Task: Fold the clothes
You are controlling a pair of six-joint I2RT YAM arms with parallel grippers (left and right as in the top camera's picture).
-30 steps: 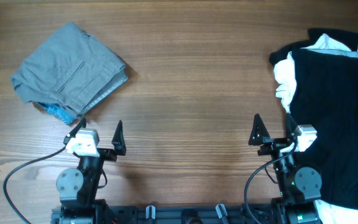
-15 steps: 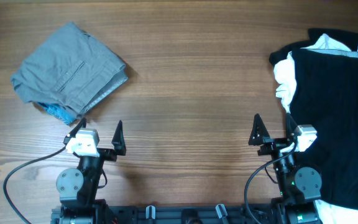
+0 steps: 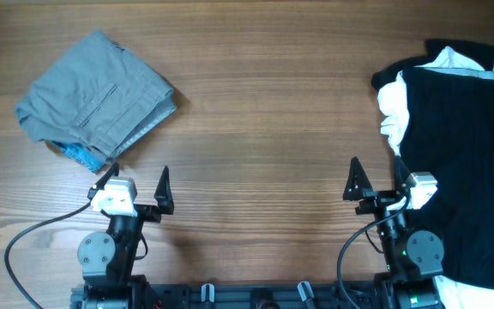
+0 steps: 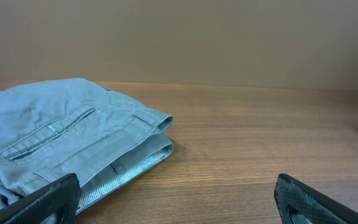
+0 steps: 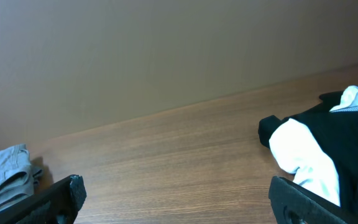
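Grey trousers [image 3: 97,103] sit folded at the far-left corner of the desk [image 3: 264,94]; the black-and-white garments [image 3: 461,146] lie heaped (unfolded) at the right edge. I have the left gripper [image 3: 137,178] and right gripper [image 3: 376,178] parked at the near edge, jaws apart, empty; next, I judge, the right must draw one garment flat.
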